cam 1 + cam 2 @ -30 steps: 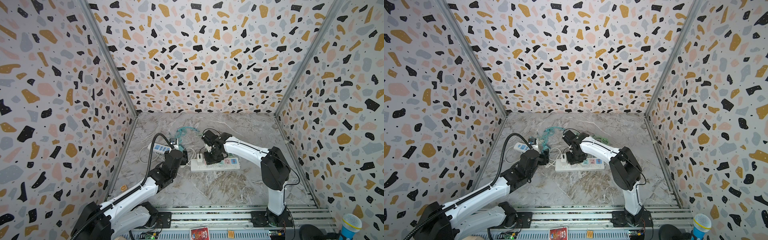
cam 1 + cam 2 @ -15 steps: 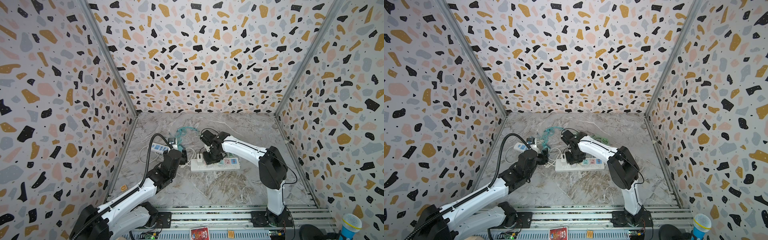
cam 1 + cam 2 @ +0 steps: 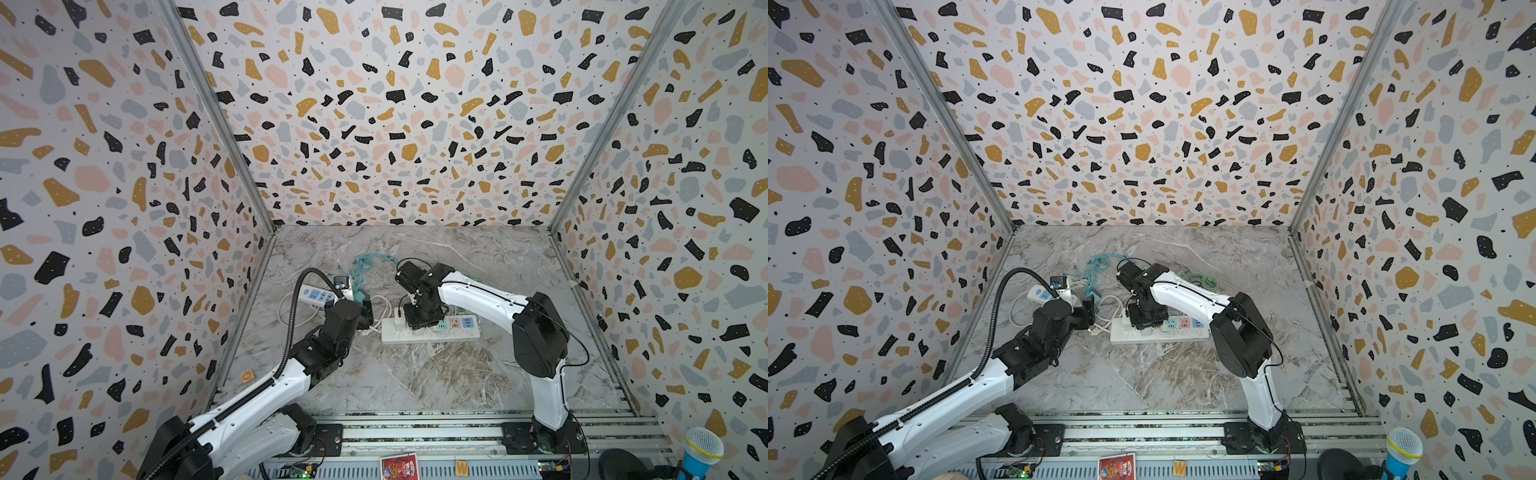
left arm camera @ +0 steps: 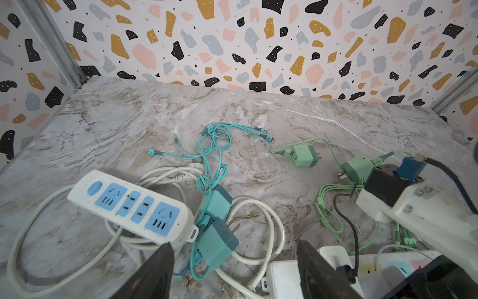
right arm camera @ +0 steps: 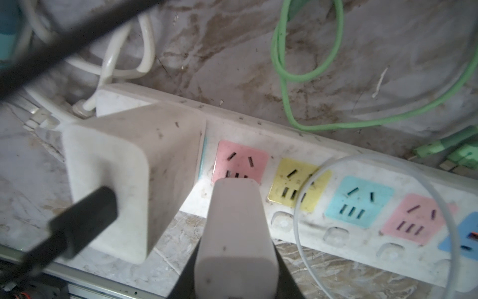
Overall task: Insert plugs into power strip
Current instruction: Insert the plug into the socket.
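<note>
Three tall walls (image 3: pixel 395 124) printed with white terrazzo flecked black, mustard, pink and grey-blue enclose a grey-and-tan marble-patterned floor (image 3: pixel 436 374), with bare metal strips (image 3: pixel 216 120) at the back corners and a slotted metal rail (image 3: pixel 415 432) along the near edge, all softly, evenly lit.

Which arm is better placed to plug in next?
Right. The right gripper is shut on the white plug, tip at the pink socket. The left gripper hangs open and empty over the teal plugs.
</note>
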Robot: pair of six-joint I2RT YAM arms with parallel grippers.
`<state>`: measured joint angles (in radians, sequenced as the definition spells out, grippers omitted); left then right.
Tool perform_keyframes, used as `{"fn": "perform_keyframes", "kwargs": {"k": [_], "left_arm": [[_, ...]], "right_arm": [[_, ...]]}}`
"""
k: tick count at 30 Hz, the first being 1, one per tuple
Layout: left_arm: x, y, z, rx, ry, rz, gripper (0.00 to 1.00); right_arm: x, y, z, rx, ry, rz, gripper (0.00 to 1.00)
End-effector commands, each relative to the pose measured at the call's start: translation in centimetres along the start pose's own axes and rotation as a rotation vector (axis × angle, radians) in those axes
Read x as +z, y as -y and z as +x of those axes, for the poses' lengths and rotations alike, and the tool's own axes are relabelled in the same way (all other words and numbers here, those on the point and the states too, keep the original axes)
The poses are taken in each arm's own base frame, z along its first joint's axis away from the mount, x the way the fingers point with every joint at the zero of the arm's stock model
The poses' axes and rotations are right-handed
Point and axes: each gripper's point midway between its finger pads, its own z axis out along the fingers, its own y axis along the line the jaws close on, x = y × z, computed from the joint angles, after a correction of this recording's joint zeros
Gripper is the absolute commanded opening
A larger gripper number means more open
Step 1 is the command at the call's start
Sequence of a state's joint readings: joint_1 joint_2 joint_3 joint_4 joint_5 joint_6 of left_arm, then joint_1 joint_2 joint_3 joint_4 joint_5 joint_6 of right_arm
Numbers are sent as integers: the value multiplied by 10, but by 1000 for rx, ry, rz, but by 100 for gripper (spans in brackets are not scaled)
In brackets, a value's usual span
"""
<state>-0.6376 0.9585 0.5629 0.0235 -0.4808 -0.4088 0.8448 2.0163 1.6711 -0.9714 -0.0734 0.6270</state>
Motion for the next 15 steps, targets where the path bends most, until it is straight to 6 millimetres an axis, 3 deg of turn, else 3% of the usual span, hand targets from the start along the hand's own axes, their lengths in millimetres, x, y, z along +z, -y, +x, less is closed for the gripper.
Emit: {"fn": "perform_keyframes", "kwargs": {"k": [1, 15], "left_arm": [[-6, -2, -10, -27, 32, 1, 75], [-18, -4, -20, -33, 54, 18, 76]], "right_arm": [[33, 21, 25, 73, -111, 96, 30], [40, 27, 21, 130, -156, 121, 26]]}}
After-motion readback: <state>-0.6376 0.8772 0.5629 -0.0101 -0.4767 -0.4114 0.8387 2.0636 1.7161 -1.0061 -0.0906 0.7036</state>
